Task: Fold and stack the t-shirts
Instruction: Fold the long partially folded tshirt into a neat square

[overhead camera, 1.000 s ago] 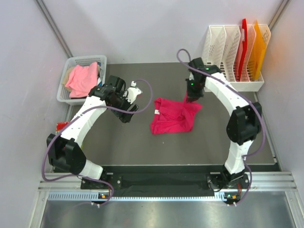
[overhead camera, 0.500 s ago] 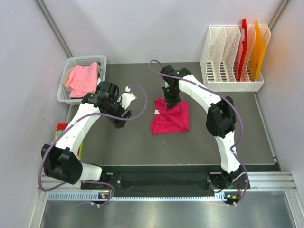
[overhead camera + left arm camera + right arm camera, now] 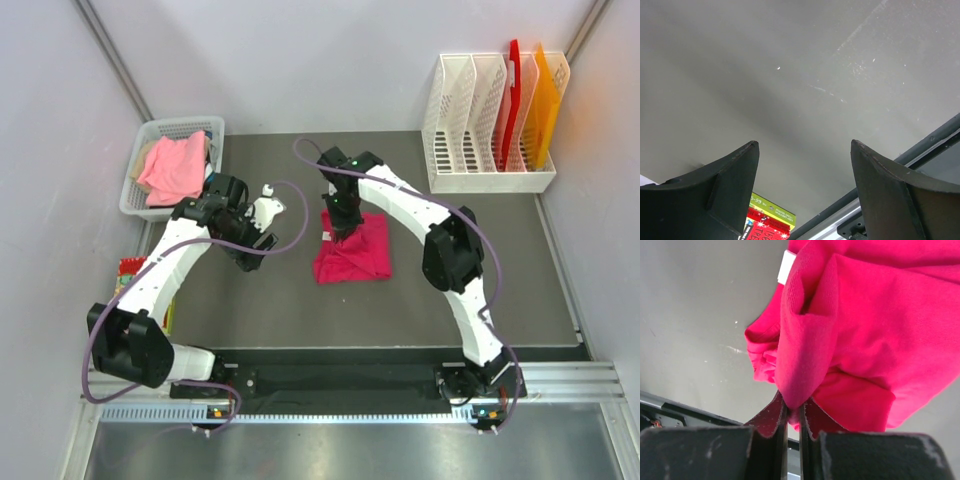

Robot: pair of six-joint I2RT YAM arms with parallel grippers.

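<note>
Grey table (image 3: 270, 290) is carrying the magenta t-shirt (image 3: 358, 258), lying mid-table. Right gripper (image 3: 793, 412) is pinching its fold, jaws nearly closed. Left gripper (image 3: 805, 145) is hovering wide apart, holding nothing. Salmon t-shirt (image 3: 172, 165) is sitting in the basket (image 3: 130, 195).

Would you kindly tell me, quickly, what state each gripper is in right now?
The left gripper is open, holding nothing.
The right gripper is shut on a fold of the magenta t-shirt.

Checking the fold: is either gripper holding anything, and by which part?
The right gripper pinches the magenta t-shirt by a fold of cloth at its edge. The left gripper is open, holding nothing.
</note>
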